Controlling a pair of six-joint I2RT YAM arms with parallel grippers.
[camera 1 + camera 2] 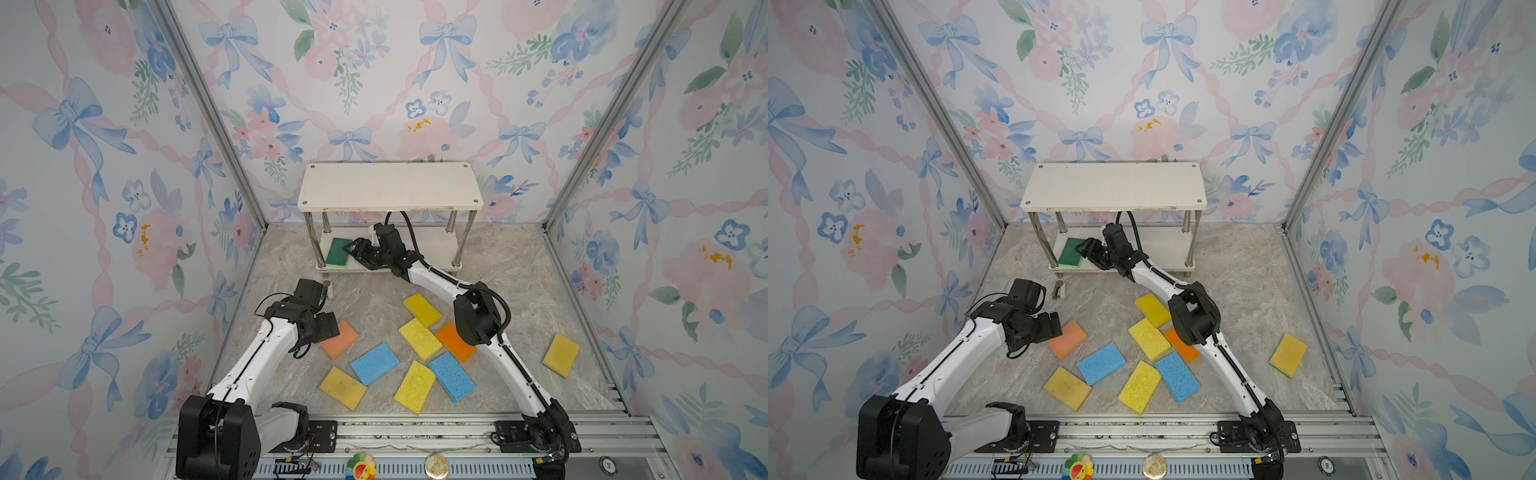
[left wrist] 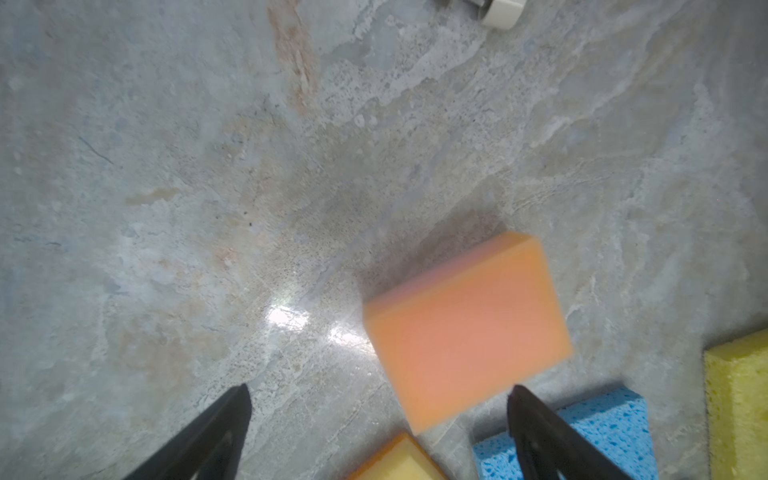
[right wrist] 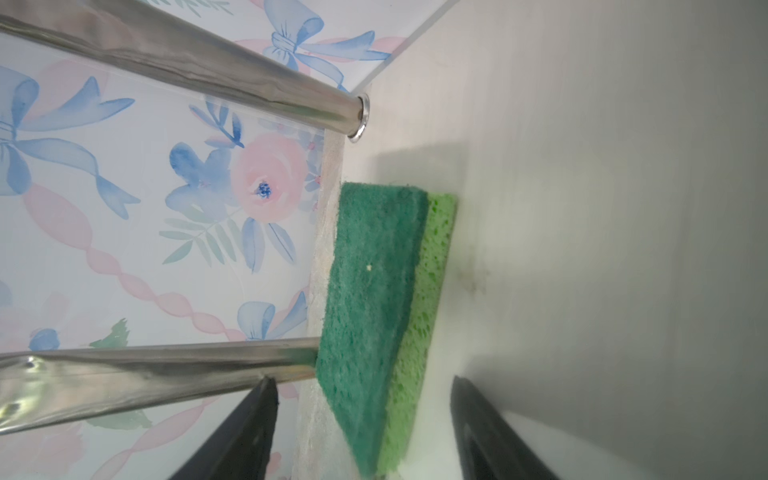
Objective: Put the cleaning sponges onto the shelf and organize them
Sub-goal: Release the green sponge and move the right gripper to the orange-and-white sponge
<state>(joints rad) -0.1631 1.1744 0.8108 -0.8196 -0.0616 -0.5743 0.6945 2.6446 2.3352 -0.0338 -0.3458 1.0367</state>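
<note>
Right gripper (image 1: 353, 248), jaws parted and empty, is seen just right of the dark green sponge (image 1: 338, 251), laid at the left end of the lower board of the shelf (image 1: 390, 187). Left gripper (image 2: 378, 392), spread wide, is held over the peach sponge (image 2: 465, 328), which is partly hidden in both top views.

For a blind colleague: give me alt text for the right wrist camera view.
A dark green sponge with a lime-green foam edge lies on the shelf's white lower board, beside shiny metal tube legs. The right gripper is open, jaws either side of the sponge's near end. Floral wallpaper behind.
</note>
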